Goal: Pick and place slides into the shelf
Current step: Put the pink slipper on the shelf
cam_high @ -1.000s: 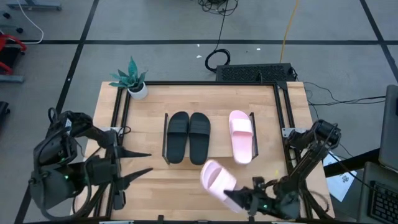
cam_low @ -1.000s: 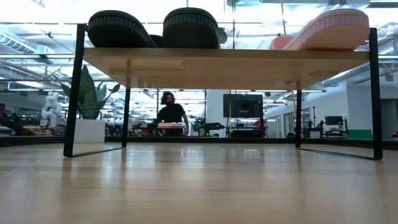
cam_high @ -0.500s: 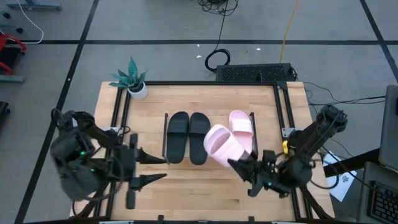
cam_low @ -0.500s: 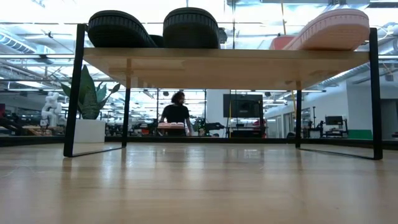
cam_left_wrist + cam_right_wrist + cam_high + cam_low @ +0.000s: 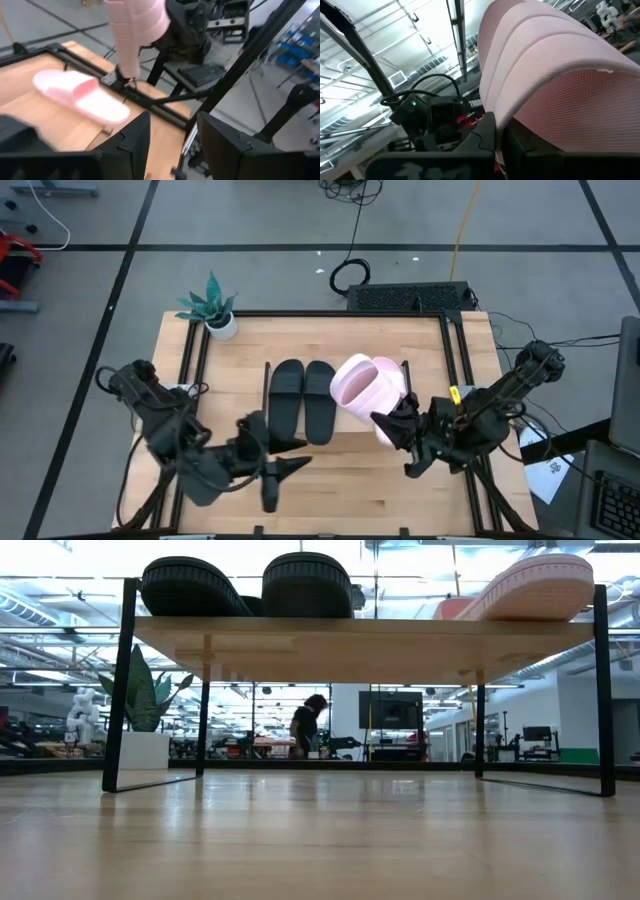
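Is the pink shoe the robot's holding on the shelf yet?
Not yet. The right gripper holds the pink slide tilted in the air above the shelf.

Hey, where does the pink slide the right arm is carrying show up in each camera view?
High view: the carried pink slide is at centre, above the shelf, held by the right tool.
Low view: not in it.
Left wrist view: at the top, hanging sole-out.
Right wrist view: fills the right side, close up.
Shared landmark: the pink slide already on the shelf, also in the low view and the left wrist view.
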`<state>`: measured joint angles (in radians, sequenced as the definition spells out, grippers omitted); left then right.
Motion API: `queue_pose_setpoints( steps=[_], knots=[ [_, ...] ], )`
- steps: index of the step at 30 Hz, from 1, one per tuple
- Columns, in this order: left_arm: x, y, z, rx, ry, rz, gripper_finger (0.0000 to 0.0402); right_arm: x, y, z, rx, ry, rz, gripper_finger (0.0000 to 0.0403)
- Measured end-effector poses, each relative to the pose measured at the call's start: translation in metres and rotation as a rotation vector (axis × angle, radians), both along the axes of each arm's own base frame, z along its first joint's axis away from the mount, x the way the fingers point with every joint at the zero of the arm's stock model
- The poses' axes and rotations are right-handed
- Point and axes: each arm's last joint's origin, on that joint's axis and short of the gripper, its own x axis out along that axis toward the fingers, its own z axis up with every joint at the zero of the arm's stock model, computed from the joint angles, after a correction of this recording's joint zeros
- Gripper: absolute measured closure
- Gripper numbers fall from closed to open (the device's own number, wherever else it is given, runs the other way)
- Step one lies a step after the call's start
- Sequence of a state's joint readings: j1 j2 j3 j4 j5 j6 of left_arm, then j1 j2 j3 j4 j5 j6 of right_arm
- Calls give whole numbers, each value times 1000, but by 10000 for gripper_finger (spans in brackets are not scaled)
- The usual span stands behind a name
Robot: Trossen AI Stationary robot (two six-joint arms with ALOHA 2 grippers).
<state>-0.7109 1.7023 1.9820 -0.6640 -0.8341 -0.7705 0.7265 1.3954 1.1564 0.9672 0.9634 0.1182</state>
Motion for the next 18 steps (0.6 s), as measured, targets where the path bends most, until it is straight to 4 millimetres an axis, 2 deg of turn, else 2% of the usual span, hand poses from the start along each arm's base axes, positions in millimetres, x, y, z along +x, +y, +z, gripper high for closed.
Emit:
queue_pose_setpoints(
  steps=[9, 13, 18],
  knots=[
    [30, 4, -18, -81, -159, 51, 240, -4, -9, 10, -45, -58, 34, 402],
    [37, 9, -22, -121, -189, 76, 240, -2, -17, 16, -64, -120, 73, 402],
    [41, 10, -21, -185, -259, 71, 240, -1, -21, 17, -92, -111, 52, 402]
  ],
)
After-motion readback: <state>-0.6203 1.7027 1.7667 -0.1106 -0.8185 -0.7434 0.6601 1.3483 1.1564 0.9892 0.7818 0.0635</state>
